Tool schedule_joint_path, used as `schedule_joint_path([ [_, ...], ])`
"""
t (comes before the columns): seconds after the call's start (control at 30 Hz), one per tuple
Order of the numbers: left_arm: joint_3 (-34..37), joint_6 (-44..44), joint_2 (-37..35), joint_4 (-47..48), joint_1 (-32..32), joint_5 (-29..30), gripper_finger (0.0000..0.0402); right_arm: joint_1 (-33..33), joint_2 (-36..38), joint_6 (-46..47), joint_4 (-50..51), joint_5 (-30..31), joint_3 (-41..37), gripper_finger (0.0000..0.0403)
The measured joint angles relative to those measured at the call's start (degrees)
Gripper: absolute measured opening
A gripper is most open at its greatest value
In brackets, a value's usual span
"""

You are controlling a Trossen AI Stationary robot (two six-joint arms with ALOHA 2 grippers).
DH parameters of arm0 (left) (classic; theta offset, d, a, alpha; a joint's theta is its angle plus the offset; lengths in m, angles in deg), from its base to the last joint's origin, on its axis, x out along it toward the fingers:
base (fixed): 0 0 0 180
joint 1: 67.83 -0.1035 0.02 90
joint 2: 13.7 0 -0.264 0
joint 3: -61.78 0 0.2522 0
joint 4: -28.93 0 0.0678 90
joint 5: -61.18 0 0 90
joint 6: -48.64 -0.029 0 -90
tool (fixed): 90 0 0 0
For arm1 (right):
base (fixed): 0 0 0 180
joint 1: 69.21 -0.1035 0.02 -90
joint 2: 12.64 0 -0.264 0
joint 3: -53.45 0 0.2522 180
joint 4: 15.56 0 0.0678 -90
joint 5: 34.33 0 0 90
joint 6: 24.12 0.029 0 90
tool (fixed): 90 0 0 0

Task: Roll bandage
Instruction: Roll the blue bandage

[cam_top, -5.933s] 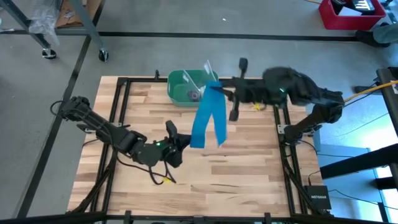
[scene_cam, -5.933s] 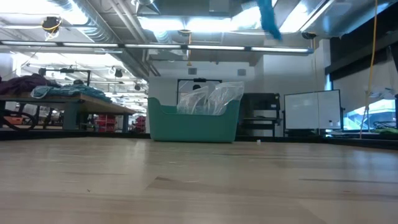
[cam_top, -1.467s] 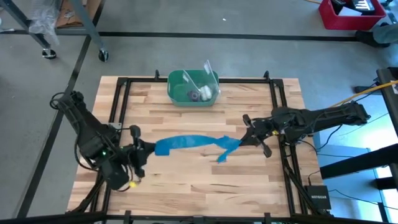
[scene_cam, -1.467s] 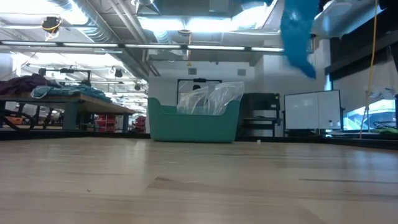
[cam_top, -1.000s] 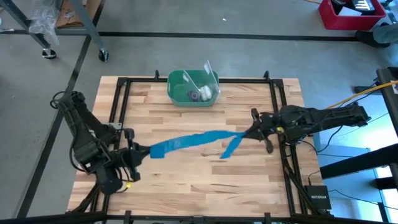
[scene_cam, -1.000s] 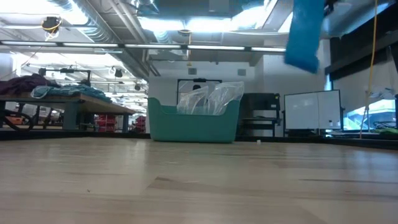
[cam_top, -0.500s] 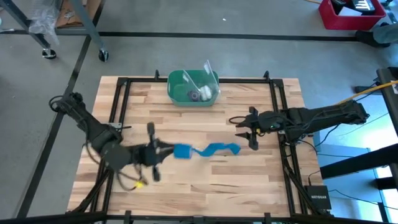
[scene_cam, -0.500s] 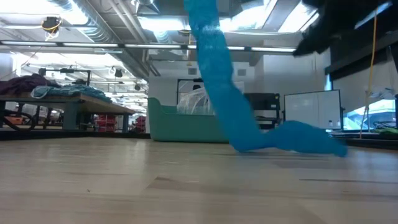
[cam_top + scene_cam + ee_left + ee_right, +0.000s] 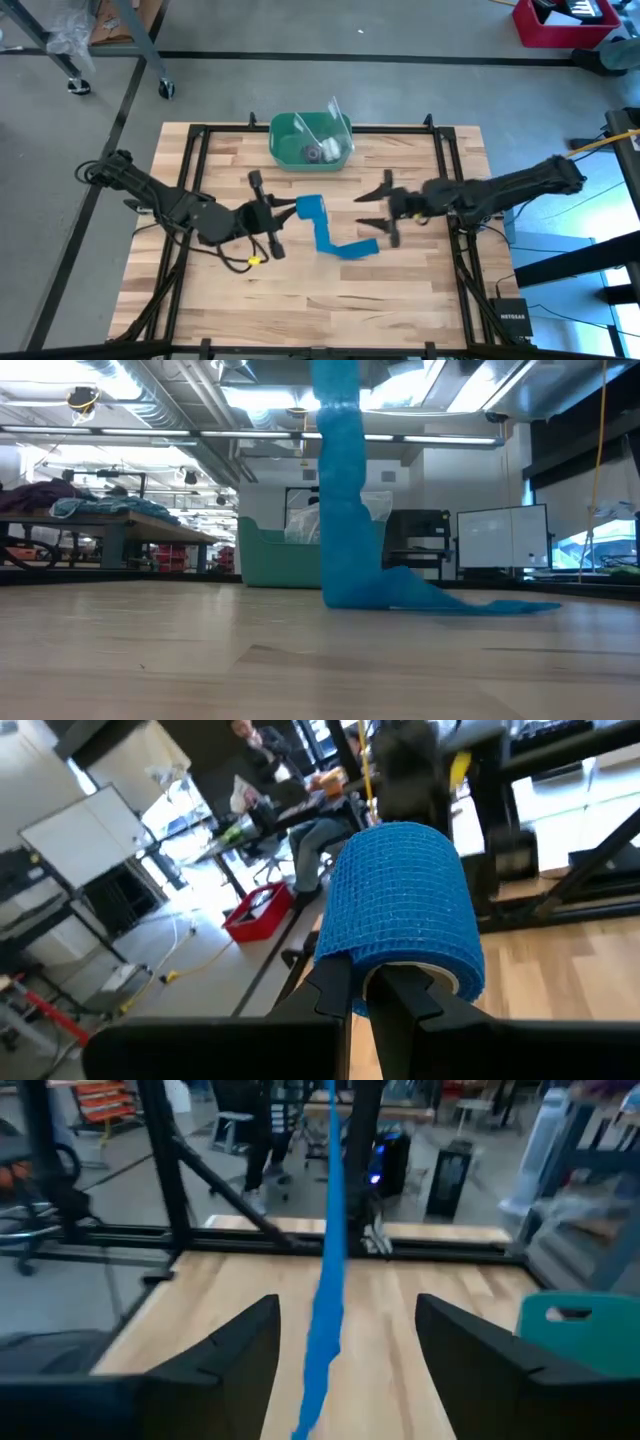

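Note:
The bright blue bandage (image 9: 327, 236) hangs from my left gripper (image 9: 291, 212), which is shut on its upper end a little left of the table's middle. In the low view the bandage (image 9: 345, 510) drops straight down, and its free end (image 9: 470, 602) lies flat on the wood toward the right. My right gripper (image 9: 362, 210) stands open just right of the strip, touching nothing. In its wrist view the bandage (image 9: 328, 1290) hangs edge-on between and beyond its spread fingers. My left gripper has the edge of the bandage's roll pinched between its two fingertips (image 9: 336, 988). The fingers reach level from the table's left. The strip hangs slack below them, its lower end (image 9: 362, 248) resting on the table.
A green bin (image 9: 311, 140) with a clear plastic bag and small items stands at the far edge, middle. Black frame rails (image 9: 195, 160) run along the table's sides. Bare wood lies near the front edge. People and workshop furniture show beyond the table.
My right gripper has opened and let go of the bandage, whose right end has fallen onto the table. My left gripper has gone toward the table's right and a little toward the far edge with the other end; the strip, once stretched between both grippers, now hangs down slack.

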Motion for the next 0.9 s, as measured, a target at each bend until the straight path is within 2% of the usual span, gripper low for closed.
schedule_joint_path([
  [0.1,0.00,-0.96,0.02,0.04,0.58,0.60,0.0013,0.14,-6.49,0.02,-9.40,-0.70,-2.25,0.0236],
  [0.27,0.00,-0.97,0.02,0.22,0.78,0.87,0.0013,-0.17,-16.92,0.02,-14.82,-2.29,-0.94,0.0236],
  [0.4,0.00,-0.94,0.02,0.22,0.59,0.92,0.0013,-0.28,-22.46,-1.19,-18.19,-1.56,0.84,0.0236],
  [0.53,0.30,-0.26,0.02,0.18,0.56,0.95,0.0013,-0.28,-25.03,-1.62,-21.64,-1.29,1.64,0.0231],
  [0.7,0.38,-0.81,0.17,0.26,0.26,0.17,0.0013,-0.28,-26.60,-1.94,-24.31,-0.38,1.60,0.0179],
  [0.83,3.52,-3.48,0.28,-4.85,-0.93,-5.76,0.0007,-0.28,-26.84,-3.07,-25.19,-0.26,1.60,0.0125],
  [0.9,4.72,-4.79,0.31,-7.58,-1.71,-6.94,0.0005,-0.28,-26.87,-3.52,-25.12,0.11,1.60,0.0101],
])
